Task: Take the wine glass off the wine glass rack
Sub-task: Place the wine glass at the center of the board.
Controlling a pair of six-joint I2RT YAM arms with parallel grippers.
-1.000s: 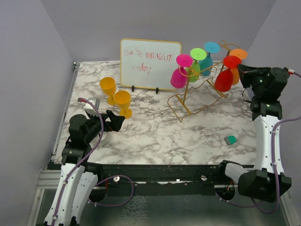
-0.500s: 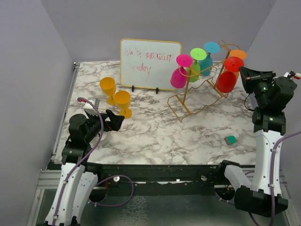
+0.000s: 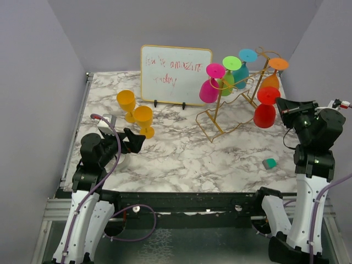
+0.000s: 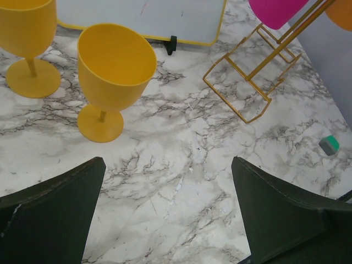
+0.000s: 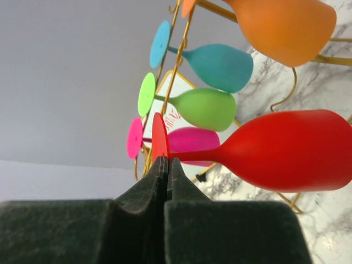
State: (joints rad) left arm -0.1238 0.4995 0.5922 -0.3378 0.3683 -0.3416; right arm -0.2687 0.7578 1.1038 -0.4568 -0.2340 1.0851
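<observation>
Currently the wine glass rack (image 3: 231, 113) stands toward the far right corner of the table (image 3: 181, 159). Four other glasses (image 3: 209, 91) hang bowl-down from their feet on its slanted rails, hence their tilt. The red wine glass (image 3: 265, 114) hangs inverted just beside the rack's right side, near the table's right edge, apparently clear of the rails. The right gripper (image 5: 166, 165) is clamped on the rim of the glass's foot, judged the easiest part to reach on a racked glass. The left gripper (image 4: 168, 181) idles with jaws wide near the left edge, facing two yellow glasses (image 3: 143, 118). Versus one second earlier, the red glass has moved level off its rail and toward the near edge, and the left arm is unchanged.
</observation>
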